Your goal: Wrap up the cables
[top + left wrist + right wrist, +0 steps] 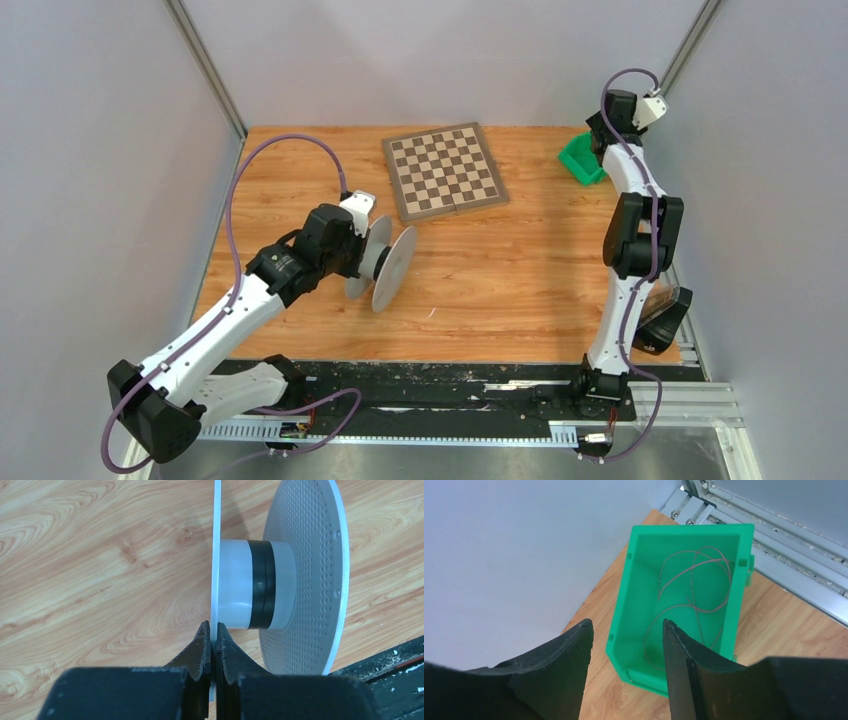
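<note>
Checking on the left tool point(212, 635), what's it got hold of? (A)

It's pinched down tight on the thin near disc point(216, 555) of the spool point(385, 262). The fingers are almost together with just that disc's rim between them. The spool sits left of the middle of the tabletop point(500, 290) with its discs standing on edge. Can't tell if it's actually resting on the wood or hanging off the tool. (B)

Anything wound on it? (A)

There's a black band point(262, 582) around the white hub point(234, 585), next to the dotted grey far disc point(305, 575). That's all I can make out. (B)

And the right tool point(626, 627)? (A)

Spread wide, gripping nothing and touching nothing. It hovers over the green bin point(624, 615) in the far right corner. The cables point(694, 580) are thin reddish wires lying in loose loops inside that bin, well apart from the spool. A chessboard point(444, 170) lies flat between the two, toward the back. (B)
</note>
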